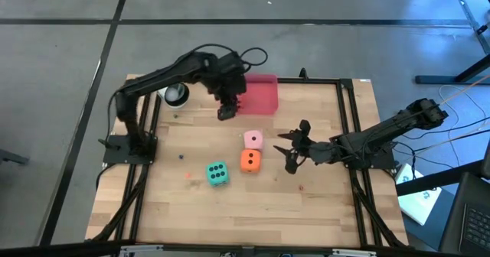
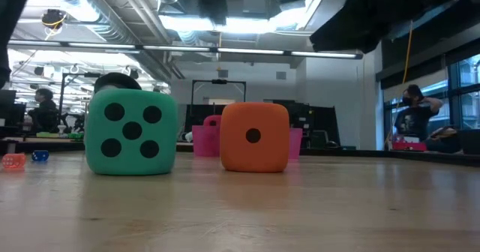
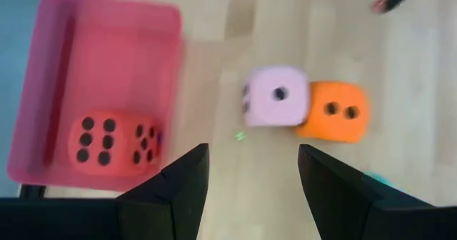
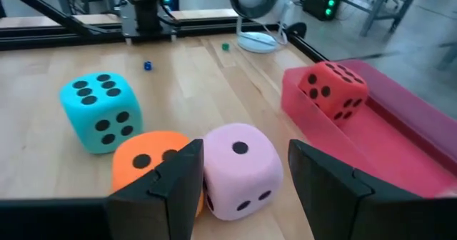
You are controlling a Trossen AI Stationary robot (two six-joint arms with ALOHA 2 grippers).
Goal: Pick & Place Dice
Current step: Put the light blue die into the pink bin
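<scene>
The red die (image 3: pixel 114 145) sits inside the pink tray (image 1: pixel 262 94); beside the tray the left gripper (image 1: pixel 227 108) hangs empty, fingers spread, while the pink die (image 1: pixel 253 140) touches the orange die (image 1: pixel 250 161) before the right gripper (image 1: pixel 293 148), likewise spread and empty.

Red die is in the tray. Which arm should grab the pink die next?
Right, probably. The right gripper is open, raised beside the pink die, which sits between its fingers in its wrist view. The left gripper, also open, hovers by the tray holding the red die.
</scene>
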